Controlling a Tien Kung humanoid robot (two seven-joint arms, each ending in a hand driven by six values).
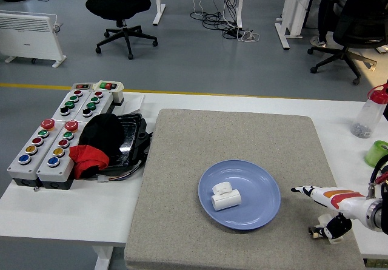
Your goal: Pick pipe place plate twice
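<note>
At the lower right corner of the head view, the right robot hand (332,212) reaches in low over the grey mat (236,185). White and orange fingers (306,191) point left toward the plate (260,206); the black-tipped thumb curls down over a white pipe fitting (319,231) lying on the mat's near right corner. Thumb and fitting overlap in the view; cannot tell whether the hand is closed on the fitting or only above it. Left hand not seen.

Just left of the hand, the blue plate sits on the mat, right of centre. On it, left of its middle, lies a second white pipe fitting (225,196), a short T-shaped piece, resting flat. The hand and the plate are apart; the fingertips stop just short of the plate's right rim.

The mat covers most of the white table (79,212). On the table's left part: two grey button boxes (47,155) with red, green, blue and yellow buttons, two more behind them, and a black tray (130,142) holding a black cap (102,133) and red cloth (88,159), with some wires at its near edge.

At the table's far right: a clear bottle (368,113) with a red top, standing upright, and a green cup (378,153) partly cut off by the frame edge.

Beyond the table: grey floor, office chairs, a white heater, cables.
</note>
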